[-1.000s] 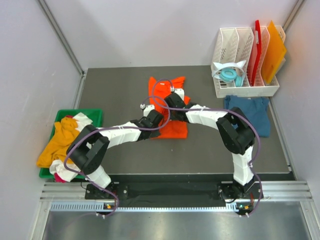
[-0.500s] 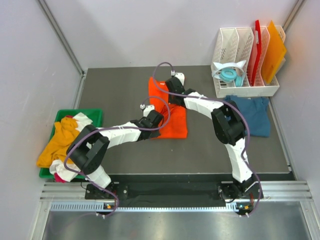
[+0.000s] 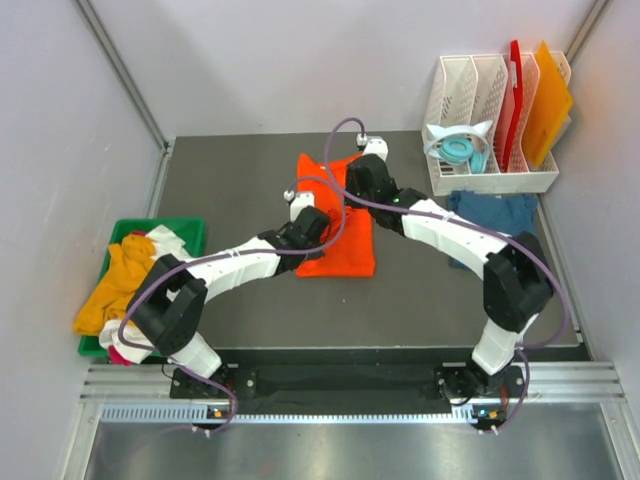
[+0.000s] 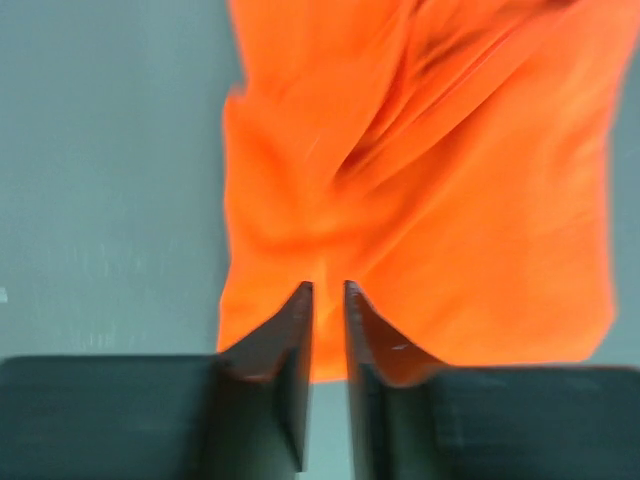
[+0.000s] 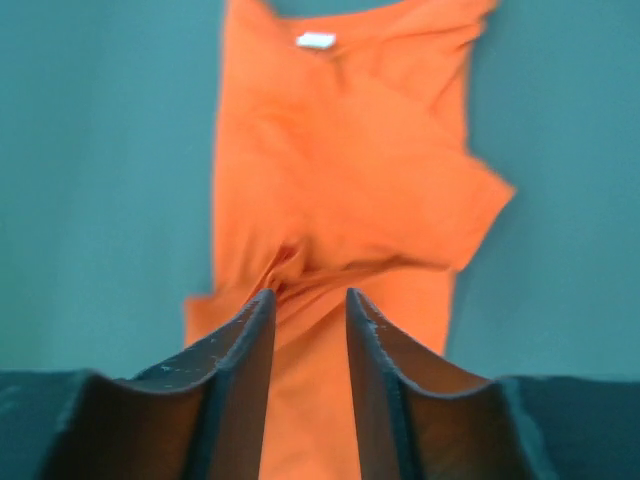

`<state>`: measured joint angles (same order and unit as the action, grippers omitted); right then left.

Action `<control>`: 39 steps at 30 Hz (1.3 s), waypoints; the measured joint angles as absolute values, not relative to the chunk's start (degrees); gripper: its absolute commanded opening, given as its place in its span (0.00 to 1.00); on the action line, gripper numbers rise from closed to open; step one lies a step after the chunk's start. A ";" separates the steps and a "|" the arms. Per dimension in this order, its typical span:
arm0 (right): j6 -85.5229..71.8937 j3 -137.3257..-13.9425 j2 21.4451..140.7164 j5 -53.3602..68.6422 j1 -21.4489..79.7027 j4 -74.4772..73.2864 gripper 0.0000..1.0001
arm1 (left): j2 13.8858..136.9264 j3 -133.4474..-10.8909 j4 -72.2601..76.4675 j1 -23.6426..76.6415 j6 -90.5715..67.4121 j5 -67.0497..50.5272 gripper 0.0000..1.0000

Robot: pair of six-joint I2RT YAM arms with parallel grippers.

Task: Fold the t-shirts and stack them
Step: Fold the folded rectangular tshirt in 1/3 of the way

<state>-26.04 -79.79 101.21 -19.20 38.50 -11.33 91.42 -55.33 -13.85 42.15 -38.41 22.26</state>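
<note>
Right arm elbow swung right | right jaws parted over orange t-shirt | left jaws near-closed, grip unclear

The desk lies open left of the orange t-shirt. A white rack blocks its far-right corner.

The bright orange t-shirt lies mid-table as a long lengthwise-folded strip, rumpled, one sleeve sticking out. The dark teal-blue t-shirt lies folded near the right edge. Yellow-orange t-shirt and white t-shirt are heaped together in a green basket at the left edge.
</note>
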 measured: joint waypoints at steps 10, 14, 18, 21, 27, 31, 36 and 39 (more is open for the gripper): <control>-29.43 -61.73 100.18 -15.81 43.03 -8.67 0.00 | 102.17 -65.39 -13.06 41.58 -35.77 22.22 0.14; -30.20 -59.20 100.84 -15.57 43.11 -9.43 0.00 | 104.68 -65.39 -13.34 41.52 -36.07 21.15 0.08; -30.24 -59.20 102.10 -15.44 43.11 -8.12 0.00 | 104.90 -65.39 -13.10 41.36 -36.27 20.82 0.08; -30.50 -59.27 103.35 -15.31 43.11 -7.31 0.00 | 106.13 -65.69 -13.08 41.01 -36.27 20.84 0.08; -30.70 -58.85 103.35 -15.33 43.11 -6.61 0.00 | 110.15 -69.76 -13.26 39.03 -35.62 20.69 0.08; -30.70 -58.15 103.13 -15.35 43.11 -5.50 0.00 | 112.90 -73.93 -13.23 36.80 -34.72 20.36 0.08; -31.14 -56.99 102.69 -15.42 43.11 -4.08 0.00 | 115.81 -79.24 -13.54 34.02 -33.63 20.16 0.09; -31.29 -56.80 102.63 -15.46 43.11 -3.77 0.00 | 116.92 -82.50 -13.65 32.99 -32.80 20.23 0.09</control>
